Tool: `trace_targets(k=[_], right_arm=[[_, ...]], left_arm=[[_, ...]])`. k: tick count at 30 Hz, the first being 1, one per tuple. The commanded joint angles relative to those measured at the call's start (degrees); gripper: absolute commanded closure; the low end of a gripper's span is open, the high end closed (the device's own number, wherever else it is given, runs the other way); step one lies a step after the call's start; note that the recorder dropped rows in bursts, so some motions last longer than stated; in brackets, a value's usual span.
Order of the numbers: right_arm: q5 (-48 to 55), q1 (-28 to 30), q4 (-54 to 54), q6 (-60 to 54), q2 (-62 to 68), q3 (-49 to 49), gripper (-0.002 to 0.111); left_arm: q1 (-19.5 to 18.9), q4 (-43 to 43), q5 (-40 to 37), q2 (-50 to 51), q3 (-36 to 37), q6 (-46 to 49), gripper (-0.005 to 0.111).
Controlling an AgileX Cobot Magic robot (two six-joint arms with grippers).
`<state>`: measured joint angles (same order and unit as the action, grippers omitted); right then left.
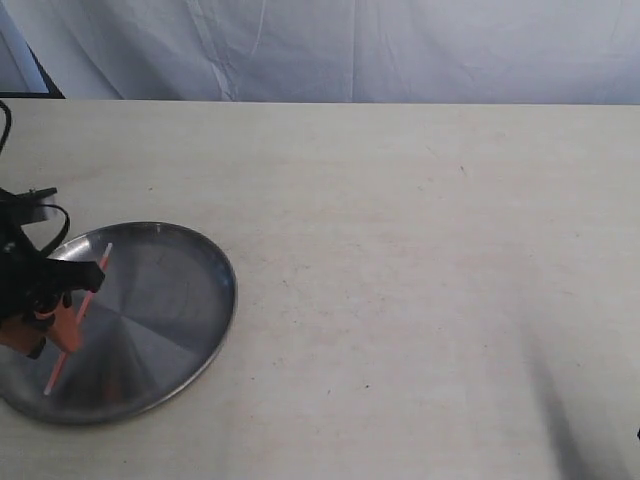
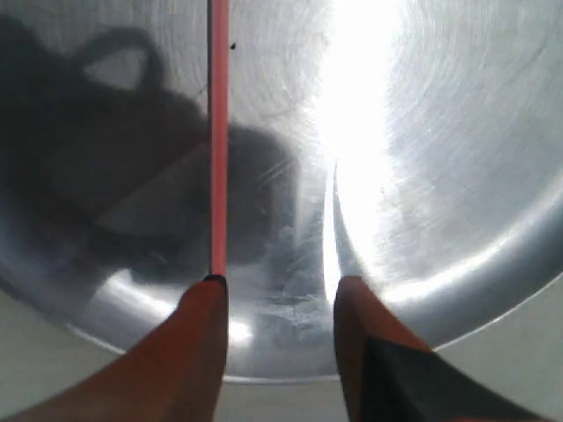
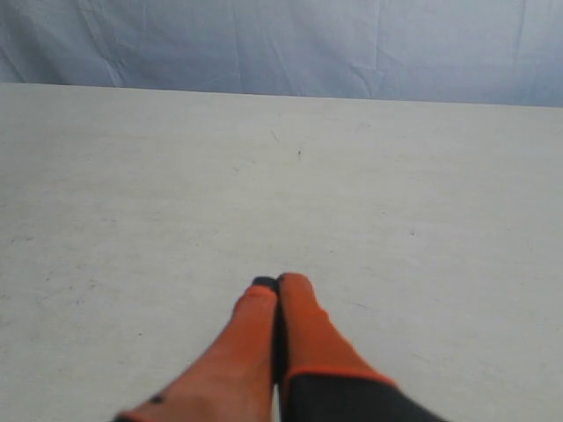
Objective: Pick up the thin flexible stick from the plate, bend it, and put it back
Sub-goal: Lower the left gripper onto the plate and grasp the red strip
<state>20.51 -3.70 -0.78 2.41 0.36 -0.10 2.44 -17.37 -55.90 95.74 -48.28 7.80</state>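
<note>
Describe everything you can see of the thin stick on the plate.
The stick is a very thin, straight, red-orange strand with paler ends, and looks like smooth plastic. It appears to lie flat and unbent on the shiny metal plate, slanting across it. The open left gripper sits low over its middle. The strand runs up to one fingertip rather than between the two, and whether they touch cannot be told.

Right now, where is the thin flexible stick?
The thin flexible stick lies slanted on the plate, at the exterior view's left edge, beside one finger of the open left gripper.
</note>
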Motion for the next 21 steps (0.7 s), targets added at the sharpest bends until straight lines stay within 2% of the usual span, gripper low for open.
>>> trace_targets(k=[1, 6, 17, 19, 21], right_arm=[[-0.35, 0.38, -0.02, -0.27, -0.36, 0.1, 0.109], [-0.46, 0.38, -0.02, -0.27, -0.36, 0.1, 0.109], [-0.46, 0.38, -0.02, -0.27, -0.36, 0.1, 0.109], [-0.46, 0.38, -0.02, -0.27, -0.36, 0.1, 0.109], [-0.46, 0.38, -0.02, -0.27, -0.36, 0.1, 0.109]], left_arm=[[1.87, 2.61, 3.36, 2.45, 0.12, -3.59, 0.067], [3.43, 11.91, 3.37, 5.34, 0.12, -11.16, 0.067], [3.43, 10.61, 4.68, 9.87, 0.12, -11.64, 0.067], [3.43, 10.83, 4.57, 9.98, 0.12, -11.76, 0.074], [3.43, 10.83, 4.57, 9.98, 0.12, -11.76, 0.094]])
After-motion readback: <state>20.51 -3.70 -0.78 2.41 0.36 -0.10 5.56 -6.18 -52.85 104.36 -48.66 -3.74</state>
